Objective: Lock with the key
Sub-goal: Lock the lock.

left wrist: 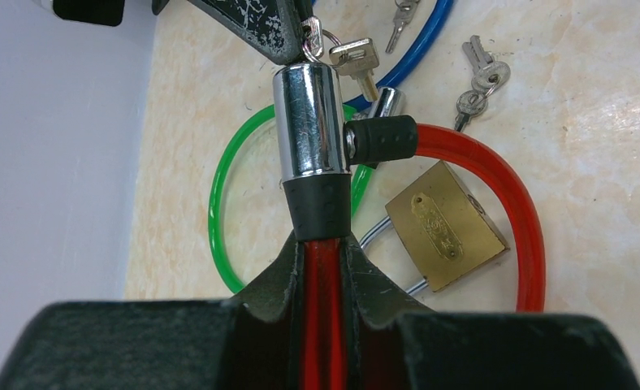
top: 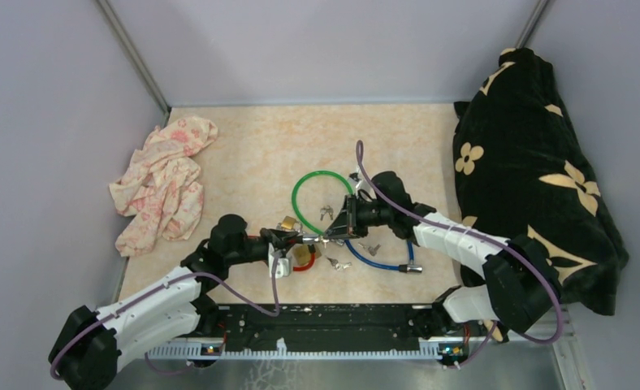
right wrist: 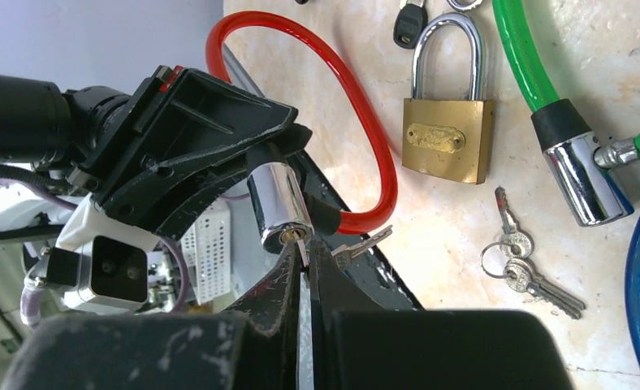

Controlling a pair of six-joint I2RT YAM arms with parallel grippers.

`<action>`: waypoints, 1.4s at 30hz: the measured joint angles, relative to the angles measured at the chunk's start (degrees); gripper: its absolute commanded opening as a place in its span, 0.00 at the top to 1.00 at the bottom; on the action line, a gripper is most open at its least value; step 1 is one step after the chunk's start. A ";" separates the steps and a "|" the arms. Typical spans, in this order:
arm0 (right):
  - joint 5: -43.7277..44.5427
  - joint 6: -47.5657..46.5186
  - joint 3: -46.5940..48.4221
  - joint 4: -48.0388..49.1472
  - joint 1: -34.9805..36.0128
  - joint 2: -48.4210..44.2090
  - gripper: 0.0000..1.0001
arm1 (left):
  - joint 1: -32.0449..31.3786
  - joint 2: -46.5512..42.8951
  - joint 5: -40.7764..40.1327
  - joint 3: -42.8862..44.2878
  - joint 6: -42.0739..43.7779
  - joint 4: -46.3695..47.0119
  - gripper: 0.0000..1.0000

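**Key (right wrist: pixel 300 245) seated in red cable lock (left wrist: pixel 463 150)**

Raised just over the table (top: pixel 244 146), near its front middle. Clamped by left gripper (left wrist: pixel 323 253): red cable lock, narrowly gripped below the chrome cylinder (left wrist: pixel 310 122). Pinched tight shut in right gripper (right wrist: pixel 304 262): key, tip in the cylinder's end. Lying flat nearby: brass padlock (right wrist: pixel 448 140).

Mirror-bright chrome on the lock cylinder (left wrist: pixel 310 122); its collar (left wrist: pixel 321 207) matt black rubber, dimpled; red cable (left wrist: pixel 495 175) glossy smooth plastic sheath; padlock (left wrist: pixel 445 236) brushed brass, shiny steel shackle; key (right wrist: pixel 300 244) and loose keys (left wrist: pixel 479 81) dull silvery metal; tabletop (left wrist: pixel 593 162) smooth, marble-patterned, slight sheen; right gripper (right wrist: pixel 306 258) matt black plastic, scuffed; floral rag (top: pixel 164 191) thin cloth; blanket (top: pixel 536 171) plush.
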 measured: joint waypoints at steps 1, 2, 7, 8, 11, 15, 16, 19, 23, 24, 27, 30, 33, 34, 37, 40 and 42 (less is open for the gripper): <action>0.17 -0.74 0.00 -0.15 0.00 -0.37 1.00 | 0.00 0.00 0.00 0.00 0.07 0.11 1.00; 0.31 -1.31 0.00 -0.24 0.00 -0.85 1.00 | 0.00 0.00 0.00 0.00 0.15 0.28 1.00; 0.55 -5.38 -0.20 0.07 0.39 -2.36 1.00 | 0.00 0.07 0.00 0.00 -0.11 1.22 1.00; 0.94 -7.41 -0.24 0.04 0.85 -2.69 1.00 | 0.00 0.15 0.02 0.02 -0.85 1.29 1.00; 4.90 -16.41 -0.61 -0.66 3.54 -5.40 1.00 | 0.00 0.46 0.63 0.13 -3.65 0.92 1.00; 8.52 -28.30 -2.99 -0.13 6.34 -10.58 1.00 | 0.00 0.55 3.23 1.11 -7.52 -0.66 1.00; 9.01 -30.47 -3.69 0.31 6.60 -11.47 1.00 | 0.00 0.61 3.67 1.36 -8.26 -0.92 1.00; 9.70 -37.44 -6.54 3.43 7.72 -14.05 1.00 | 0.00 0.87 4.59 1.66 -9.79 -1.46 1.00; 10.58 -45.11 -10.03 9.11 9.75 -15.67 1.00 | 0.00 1.27 5.14 1.79 -11.06 -1.90 1.00; 11.23 -47.17 -10.80 10.62 10.45 -15.76 1.00 | 0.00 1.49 5.20 1.79 -11.45 -1.95 1.00; 13.05 -51.89 -12.28 13.42 11.85 -16.04 1.00 | 0.07 1.92 5.38 1.79 -12.44 -2.12 1.00; 14.38 -57.05 -13.70 15.45 13.05 -17.16 1.00 | 0.07 2.14 5.46 1.79 -13.38 -1.90 1.00; 14.86 -62.84 -14.78 16.09 14.12 -18.36 1.00 | 0.04 2.23 5.70 1.79 -14.10 -1.64 1.00; 15.06 -64.81 -14.82 15.80 14.40 -18.60 1.00 | 0.04 2.23 5.75 1.79 -14.29 -1.60 1.00; 15.80 -71.93 -14.78 14.05 15.39 -19.30 1.00 | 0.04 2.23 5.92 1.79 -14.62 -1.62 1.00; 17.14 -78.07 -14.60 11.41 16.65 -20.17 1.00 | 0.00 2.25 6.14 1.79 -14.64 -1.75 1.00; 17.77 -81.26 -13.77 9.01 17.11 -20.44 0.67 | -0.07 2.27 6.36 1.79 -14.64 -1.73 1.00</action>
